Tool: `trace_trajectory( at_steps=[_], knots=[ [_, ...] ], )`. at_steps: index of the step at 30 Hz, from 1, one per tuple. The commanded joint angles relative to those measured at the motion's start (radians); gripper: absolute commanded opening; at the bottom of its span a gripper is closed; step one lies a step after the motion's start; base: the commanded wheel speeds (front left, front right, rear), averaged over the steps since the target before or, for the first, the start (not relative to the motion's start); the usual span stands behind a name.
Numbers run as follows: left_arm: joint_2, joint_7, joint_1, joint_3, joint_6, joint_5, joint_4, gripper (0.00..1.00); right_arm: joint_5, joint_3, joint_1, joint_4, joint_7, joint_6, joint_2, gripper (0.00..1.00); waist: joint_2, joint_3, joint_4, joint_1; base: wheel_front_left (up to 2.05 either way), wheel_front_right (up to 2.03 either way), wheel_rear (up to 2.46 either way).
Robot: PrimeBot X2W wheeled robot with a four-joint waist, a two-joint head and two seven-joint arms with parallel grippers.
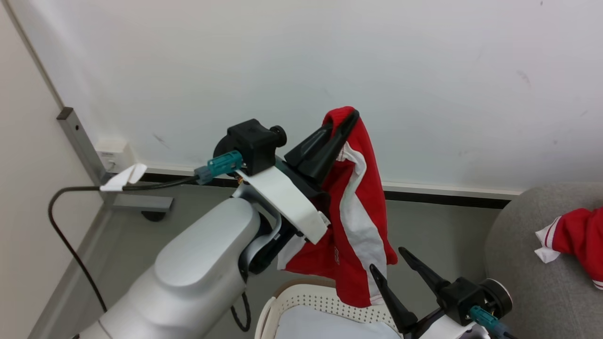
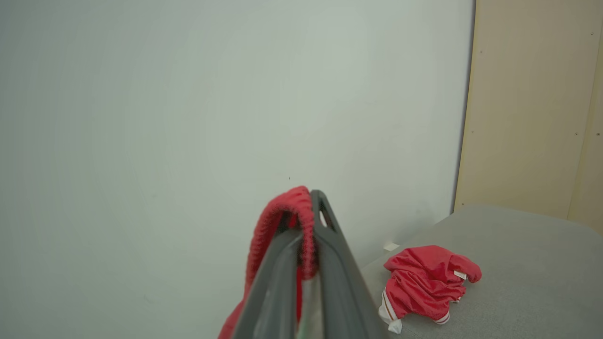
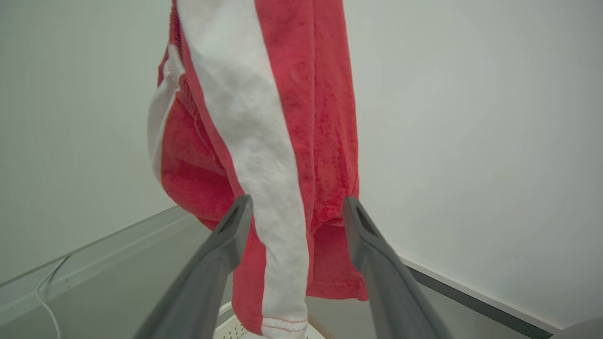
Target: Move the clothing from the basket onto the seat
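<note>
Wall point(image 1: 282, 56) behind: L hand point(image 1: 347, 120) pinches clothing point(image 1: 362, 197) over basket point(image 1: 311, 297); R hand point(image 1: 387, 259) wide, maybe touching.

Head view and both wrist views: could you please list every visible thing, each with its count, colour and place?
sofa: one, light grey, right side
laundry basket: one, cream-white, perforated, bottom centre
pad: one, pale blue-white, inside the laundry basket
hanging garment: one, red with white stripe, over the laundry basket
crumpled garment: one, red with white trim, lying on the sofa
cable: one, black, looping beside the left arm
wall socket: one, white, low on wall, left
left gripper: dark, shut on the hanging garment
right gripper: dark, open, by the garment's lower end
</note>
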State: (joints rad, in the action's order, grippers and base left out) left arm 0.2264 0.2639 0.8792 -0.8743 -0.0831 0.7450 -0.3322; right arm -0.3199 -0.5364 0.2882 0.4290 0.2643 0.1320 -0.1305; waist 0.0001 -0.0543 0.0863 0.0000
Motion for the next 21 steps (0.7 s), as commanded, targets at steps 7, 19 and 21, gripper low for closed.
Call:
trace_trajectory(
  at_steps=[7,19,21],
  knots=[
    [-0.032,-0.015,-0.027,-0.039,-0.006,-0.014,0.035,0.00,-0.043,-0.072,0.073,0.153,0.000,-0.002,0.022,1.00,-0.0001,-0.019,0.056,0.0000,0.00,0.00,0.00],
    [-0.039,-0.049,-0.055,-0.081,0.002,0.003,0.108,0.00,-0.078,-0.069,0.102,0.212,0.000,-0.003,0.046,0.00,-0.0001,-0.037,0.113,0.0000,0.00,0.00,0.00],
    [-0.035,-0.050,-0.060,-0.082,0.005,0.004,0.109,0.00,-0.081,-0.062,0.095,0.205,0.000,-0.003,0.045,0.00,-0.0001,-0.040,0.116,0.0000,0.00,0.00,0.00]
  ],
)
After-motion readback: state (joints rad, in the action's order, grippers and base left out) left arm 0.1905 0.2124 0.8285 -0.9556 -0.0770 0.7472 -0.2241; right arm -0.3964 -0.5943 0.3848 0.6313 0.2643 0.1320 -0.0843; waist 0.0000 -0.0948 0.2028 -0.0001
